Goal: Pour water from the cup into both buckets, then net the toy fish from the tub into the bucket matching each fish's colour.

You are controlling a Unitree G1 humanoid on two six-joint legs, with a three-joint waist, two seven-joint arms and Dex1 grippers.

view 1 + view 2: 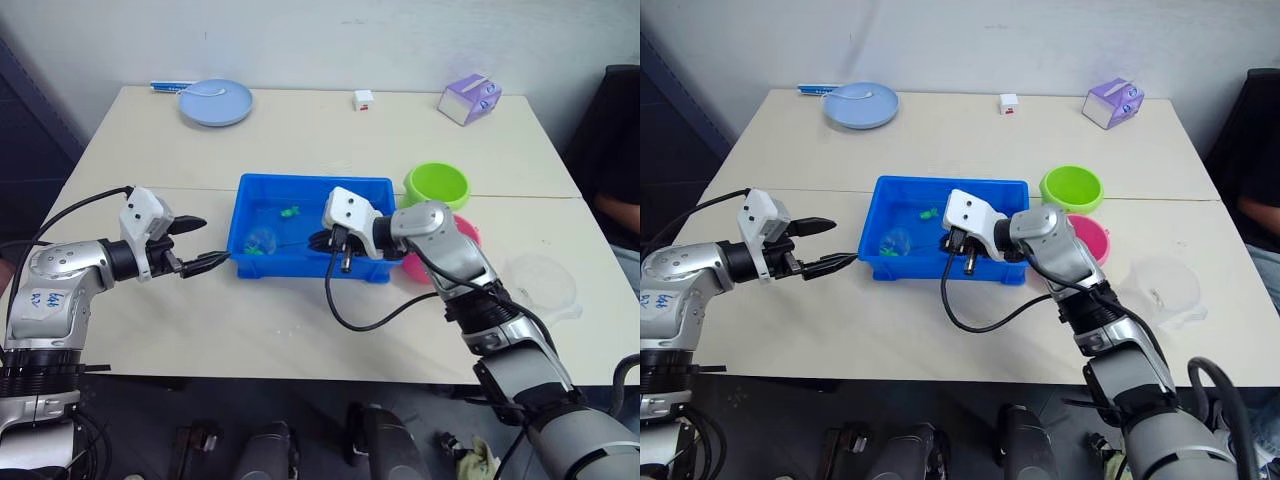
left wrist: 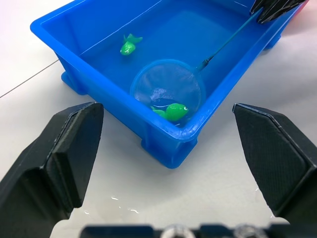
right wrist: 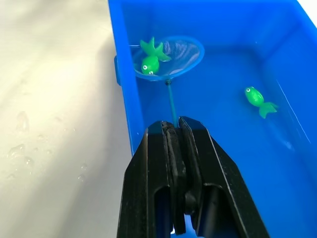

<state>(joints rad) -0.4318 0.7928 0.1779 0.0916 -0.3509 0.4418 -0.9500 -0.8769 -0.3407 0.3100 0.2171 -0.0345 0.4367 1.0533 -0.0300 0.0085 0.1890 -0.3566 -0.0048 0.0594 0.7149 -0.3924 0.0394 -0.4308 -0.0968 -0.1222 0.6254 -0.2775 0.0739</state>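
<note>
The blue tub (image 1: 250, 190) holds water in the middle of the table. My right gripper (image 3: 174, 130) is shut on the net's thin handle over the tub's near right side. The net's light-blue hoop (image 3: 171, 52) lies low at the tub's left end. One green fish (image 3: 149, 62) sits at the hoop's edge against the tub wall, and another green fish (image 3: 257, 98) floats apart, farther back. My left gripper (image 1: 203, 243) hangs open just left of the tub, holding nothing. The green bucket (image 1: 437, 183) and pink bucket (image 1: 1090, 238) stand right of the tub. The clear cup (image 1: 540, 283) rests farther right.
At the back of the table are a pale-blue plate (image 1: 215, 101), a small white cube (image 1: 364, 98) and a purple tissue box (image 1: 468, 98). A person (image 1: 620, 180) sits at the right edge. Water drops (image 3: 20, 148) wet the table beside the tub.
</note>
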